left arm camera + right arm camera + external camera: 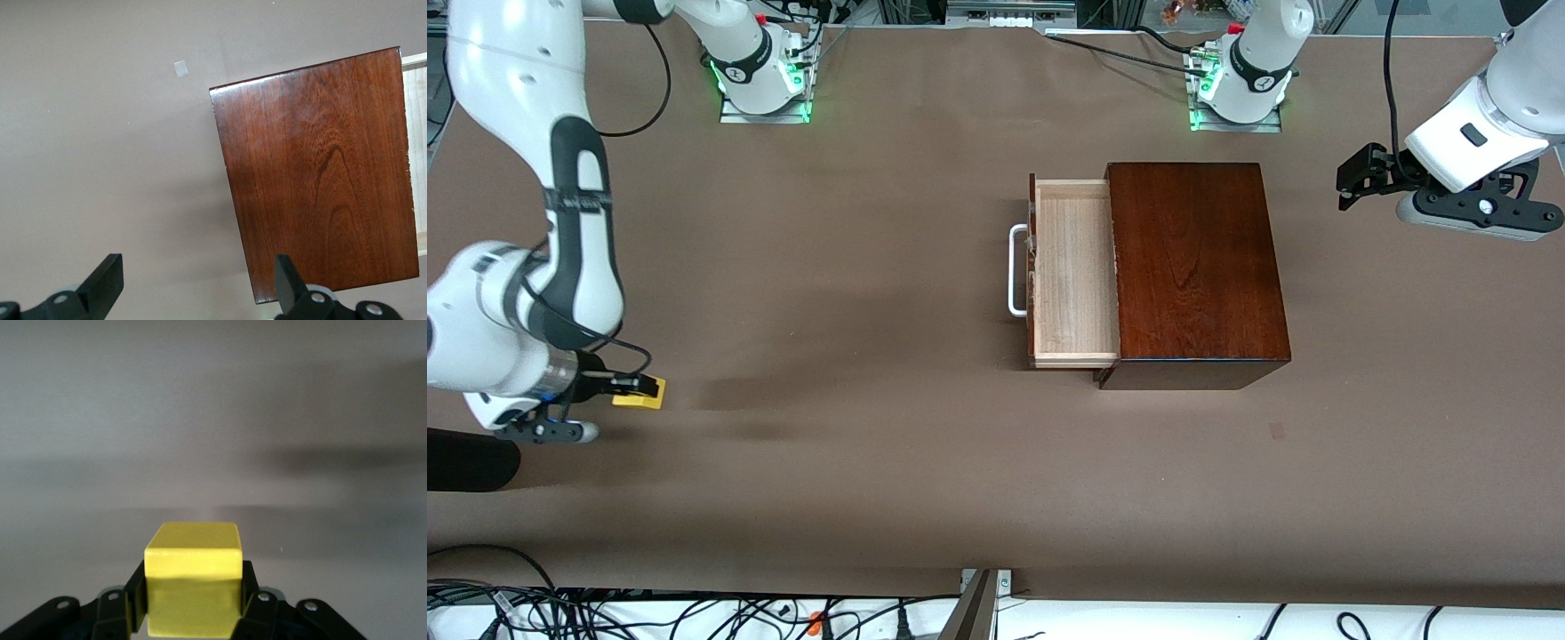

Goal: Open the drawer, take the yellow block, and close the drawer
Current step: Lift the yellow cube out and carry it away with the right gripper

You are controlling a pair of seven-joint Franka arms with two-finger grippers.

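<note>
I have the yellow block (643, 392) pinched in the right claw (633, 385), low over the bench (854, 462) at the right arm's end, well apart from the box (1196, 267). The drawer (1072, 276) stands pulled out and bare, so I judge closing is what remains. The left claw (1356, 182) hangs spread wide over the bench beside the box. Next I'd push the white handle (1016, 271) inward; open room lies all around it
</note>
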